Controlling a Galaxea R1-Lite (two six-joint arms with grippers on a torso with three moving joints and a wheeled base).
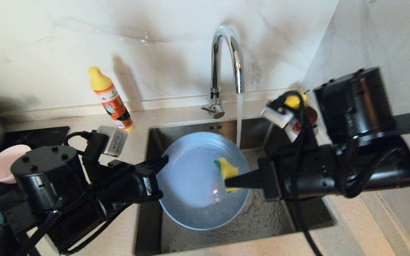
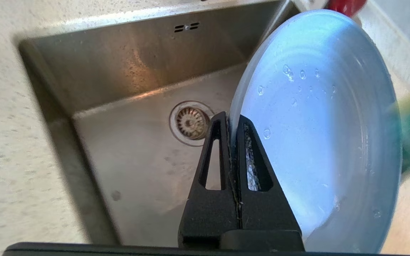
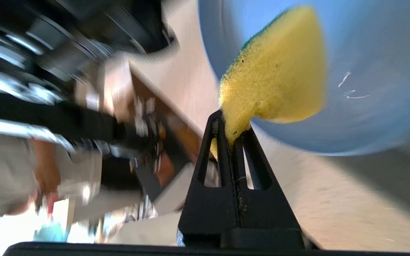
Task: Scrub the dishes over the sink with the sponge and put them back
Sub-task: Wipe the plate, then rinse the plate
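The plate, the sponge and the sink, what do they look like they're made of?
Plate: grey-blue, smooth and glossy with beaded water drops, probably glazed ceramic or plastic; can't tell which.
Sponge: soft yellow porous foam with a green scouring layer.
Sink: brushed stainless steel, dull sheen with fine grain.

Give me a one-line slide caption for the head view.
Left gripper holds the plate over the sink; right gripper presses the sponge on it.
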